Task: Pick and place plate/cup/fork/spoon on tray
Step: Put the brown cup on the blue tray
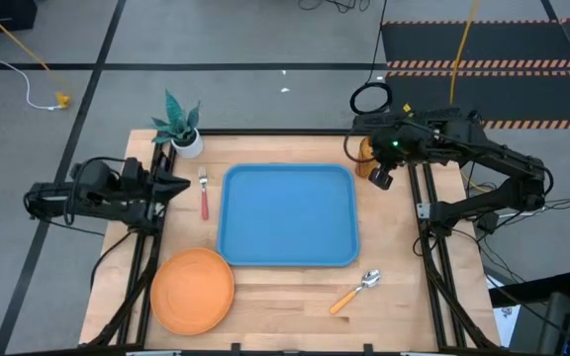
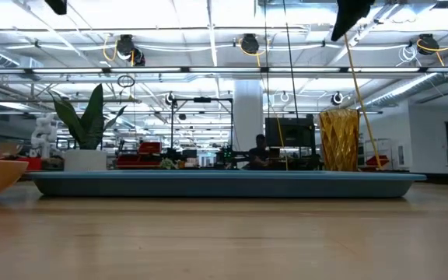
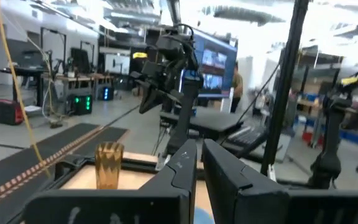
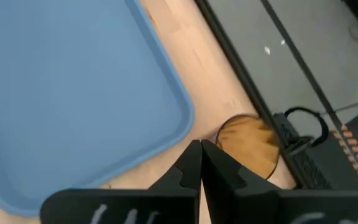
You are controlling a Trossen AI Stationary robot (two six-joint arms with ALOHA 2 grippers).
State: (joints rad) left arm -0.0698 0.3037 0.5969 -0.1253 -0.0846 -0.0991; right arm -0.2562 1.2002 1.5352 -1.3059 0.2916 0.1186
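The blue tray (image 1: 287,215) lies mid-table. The orange plate (image 1: 193,289) rests flat near the front left. The red-handled fork (image 1: 204,194) lies left of the tray, and the orange-handled spoon (image 1: 356,290) lies in front of its right corner. The amber cup (image 1: 365,153) stands upright by the tray's far right corner; it also shows in the low view (image 2: 339,140). My right gripper (image 4: 201,148) is shut and hangs high above the cup (image 4: 248,144), clear of it (image 2: 352,19). My left gripper (image 3: 199,151) is shut and is moving at the table's left edge (image 1: 179,184).
A white pot with a green plant (image 1: 180,127) stands at the far left corner, behind the fork. Black frame rails (image 1: 429,213) run along both sides of the table. Bare wood shows in front of the tray, between the plate and the spoon.
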